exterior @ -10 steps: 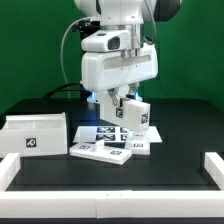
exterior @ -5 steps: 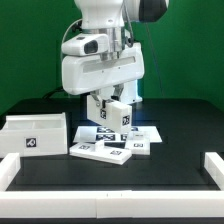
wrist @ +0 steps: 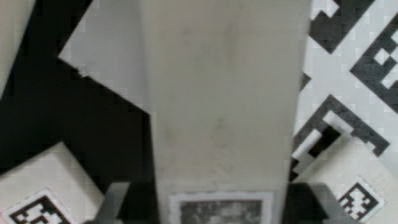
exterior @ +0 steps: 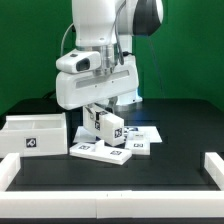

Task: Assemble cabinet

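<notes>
Exterior view: the arm's 2 fingers (exterior: 100,111) are closed partway on a white tagged panel (exterior: 110,128). They hold it tilted and clear of the black surface (exterior: 170,140), close to the flat tagged pieces (exterior: 100,151) lying there. The white box shell (exterior: 35,135) sits on the surface toward the exterior view's left, apart from the held panel. From the wrist view, the panel's plain white face runs between the 2 dark fingers, pinched from both sides, with tagged pieces showing beyond it on either side.
</notes>
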{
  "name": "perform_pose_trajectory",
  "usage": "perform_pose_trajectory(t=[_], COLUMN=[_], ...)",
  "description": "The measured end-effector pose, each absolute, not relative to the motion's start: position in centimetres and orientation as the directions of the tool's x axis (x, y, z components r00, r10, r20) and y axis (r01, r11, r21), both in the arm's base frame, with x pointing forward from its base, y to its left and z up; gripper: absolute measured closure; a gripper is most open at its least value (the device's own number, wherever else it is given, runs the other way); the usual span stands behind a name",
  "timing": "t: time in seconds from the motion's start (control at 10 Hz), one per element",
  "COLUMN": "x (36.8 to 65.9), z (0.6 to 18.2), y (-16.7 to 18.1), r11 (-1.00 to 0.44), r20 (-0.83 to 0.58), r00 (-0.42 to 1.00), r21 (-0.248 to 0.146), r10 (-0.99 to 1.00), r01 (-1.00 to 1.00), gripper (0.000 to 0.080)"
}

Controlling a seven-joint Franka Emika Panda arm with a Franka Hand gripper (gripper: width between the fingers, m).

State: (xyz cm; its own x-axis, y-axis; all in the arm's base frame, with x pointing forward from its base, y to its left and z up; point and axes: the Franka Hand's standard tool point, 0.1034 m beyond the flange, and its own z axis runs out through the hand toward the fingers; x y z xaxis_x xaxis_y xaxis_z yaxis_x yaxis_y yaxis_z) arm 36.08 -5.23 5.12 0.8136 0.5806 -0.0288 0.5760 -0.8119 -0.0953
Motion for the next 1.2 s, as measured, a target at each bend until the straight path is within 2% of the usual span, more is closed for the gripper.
perform_pose_trajectory(t=[0.4, 0.5, 0.6, 0.7, 0.8, 1.0, 1.1, 1.2], x=[35.8, 35.8, 35.9, 36.3, 36.8, 38.1, 38.5, 38.3], z=[4.8, 4.8, 4.9, 5.6, 6.9, 9.5, 10.1, 9.9], y=[-5.2, -5.2, -5.2, -5.1, -5.0, -4.9, -4.1, -4.0], r11=[-0.812, -0.812, -0.814, -0.829, -0.843, -0.886, -0.859, -0.858], r20=[-0.035, -0.035, -0.037, -0.04, -0.051, -0.099, -0.078, -0.079], r00=[0.813, 0.813, 0.816, 0.83, 0.843, 0.883, 0.858, 0.857], r21=[-0.099, -0.1, -0.101, -0.101, -0.097, -0.127, -0.119, -0.12], r10=[0.581, 0.581, 0.577, 0.556, 0.535, 0.459, 0.508, 0.51], r01=[0.575, 0.575, 0.572, 0.55, 0.529, 0.446, 0.498, 0.499], gripper=[0.0504, 0.0335, 0.0335, 0.0134, 0.0037, 0.0008, 0.0008, 0.0001])
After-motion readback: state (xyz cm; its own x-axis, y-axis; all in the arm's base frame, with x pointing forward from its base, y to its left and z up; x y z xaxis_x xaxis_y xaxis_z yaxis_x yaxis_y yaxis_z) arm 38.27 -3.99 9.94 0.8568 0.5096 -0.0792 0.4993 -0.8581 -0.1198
